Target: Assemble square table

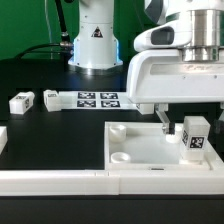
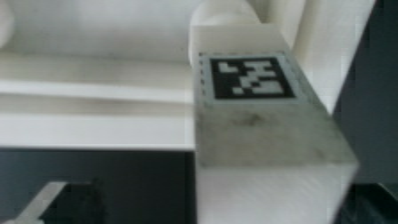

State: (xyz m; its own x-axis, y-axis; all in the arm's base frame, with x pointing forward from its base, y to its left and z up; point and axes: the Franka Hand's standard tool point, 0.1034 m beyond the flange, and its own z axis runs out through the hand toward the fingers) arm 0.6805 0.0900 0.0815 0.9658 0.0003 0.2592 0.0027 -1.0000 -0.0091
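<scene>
The white square tabletop [image 1: 140, 146] lies on the black table with its raised rim and round corner sockets facing up. My gripper [image 1: 186, 124] is open around a short white leg [image 1: 194, 140] with a black-and-white tag. The leg stands upright in the tabletop's corner on the exterior view's right. In the wrist view the leg [image 2: 267, 140] fills the space between my dark fingertips [image 2: 54, 205], with the tabletop [image 2: 89, 90] beyond it.
Two loose white legs [image 1: 22, 101] [image 1: 52, 98] lie at the exterior view's left. The marker board [image 1: 95, 98] lies behind the tabletop. A long white border rail [image 1: 90, 181] runs along the front. The arm's base [image 1: 95, 40] stands at the back.
</scene>
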